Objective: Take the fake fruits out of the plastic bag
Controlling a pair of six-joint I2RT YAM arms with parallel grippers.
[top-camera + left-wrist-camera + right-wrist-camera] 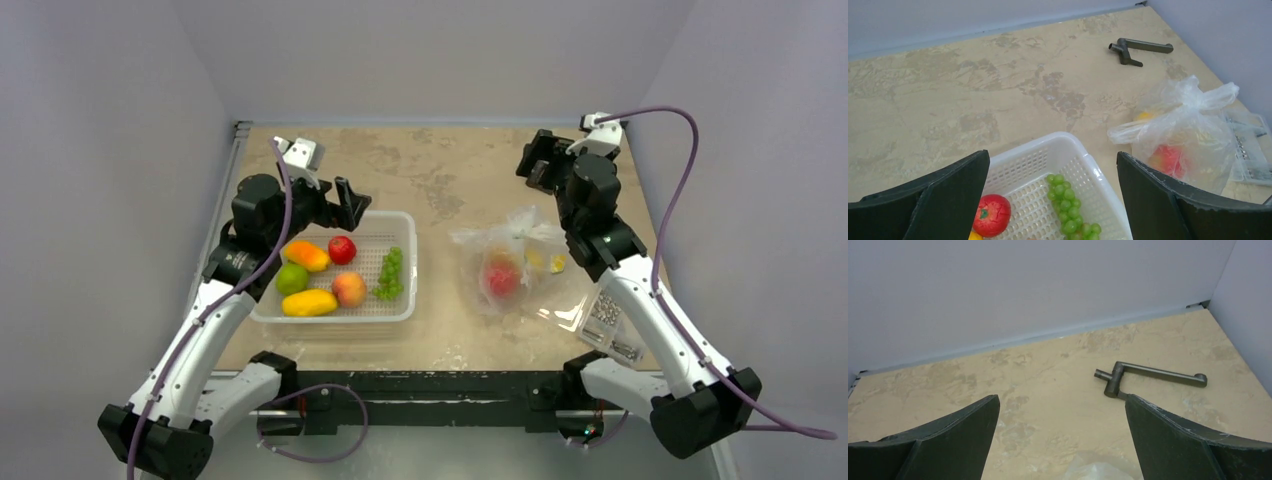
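The clear plastic bag [512,255] lies crumpled on the table, right of centre. The red apple [500,275] and a yellowish fruit [555,263] show through its film. In the left wrist view the bag [1193,117] is at the right, with the apple [1167,159] and a bit of yellow [1144,116] inside. My left gripper [347,205] is open and empty, above the basket's far edge [1052,156]. My right gripper [535,160] is open and empty, raised beyond the bag [1060,405]. Only the bag's top [1093,472] shows below it.
A white mesh basket [405,300] at the left holds grapes [390,272], a small red fruit [342,249], mangoes, a green fruit and a peach. A clear box of screws [605,320] lies right of the bag. A dark metal handle [1148,376] lies near the far right corner.
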